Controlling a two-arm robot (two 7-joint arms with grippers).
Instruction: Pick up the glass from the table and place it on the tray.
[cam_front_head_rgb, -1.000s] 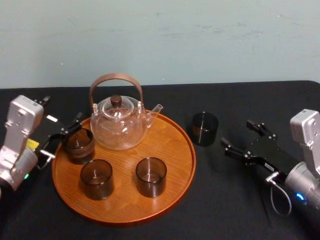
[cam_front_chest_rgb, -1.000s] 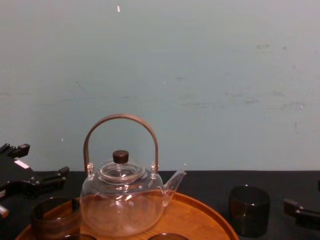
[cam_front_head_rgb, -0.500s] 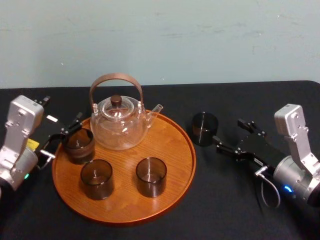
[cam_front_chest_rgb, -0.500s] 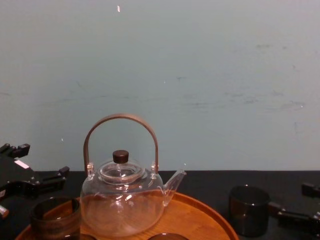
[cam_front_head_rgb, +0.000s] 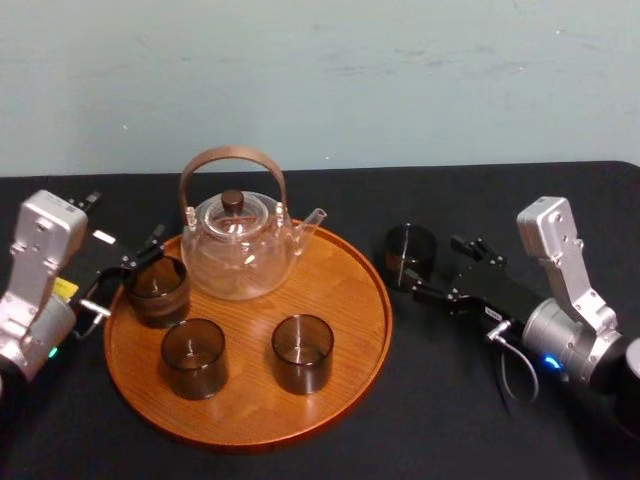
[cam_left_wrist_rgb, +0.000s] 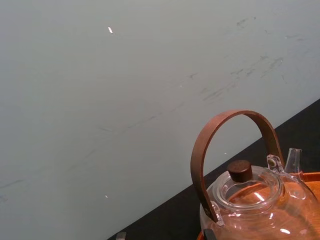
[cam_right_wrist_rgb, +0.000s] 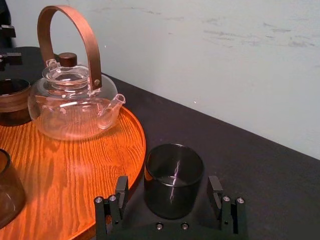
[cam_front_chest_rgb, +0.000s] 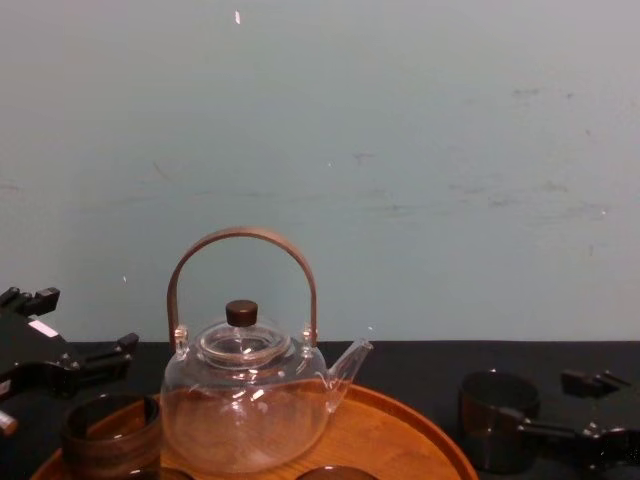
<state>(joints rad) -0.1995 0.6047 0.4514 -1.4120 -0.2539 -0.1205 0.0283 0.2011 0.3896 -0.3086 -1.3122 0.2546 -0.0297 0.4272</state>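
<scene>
A dark smoky glass (cam_front_head_rgb: 410, 255) stands on the black table (cam_front_head_rgb: 440, 420), just right of the round wooden tray (cam_front_head_rgb: 340, 350). My right gripper (cam_front_head_rgb: 438, 268) is open, its fingertips just short of this glass (cam_right_wrist_rgb: 173, 175), and small gaps remain between it and the gripper (cam_right_wrist_rgb: 168, 192). From the chest view the glass (cam_front_chest_rgb: 497, 420) sits low at the right, with the right gripper (cam_front_chest_rgb: 560, 405) reaching in beside it. My left gripper (cam_front_head_rgb: 125, 275) stays open at the tray's left rim, next to a glass (cam_front_head_rgb: 157, 290) on the tray.
The tray also carries a clear teapot (cam_front_head_rgb: 237, 250) with a brown arched handle at its back, and two more smoky glasses (cam_front_head_rgb: 193, 357) (cam_front_head_rgb: 302, 352) toward its front. Bare black tabletop stretches to the right and front of the tray. A pale wall stands behind.
My right gripper has moved left along the table until its open fingers almost straddle the glass. The left arm and everything on the tray have stayed still.
</scene>
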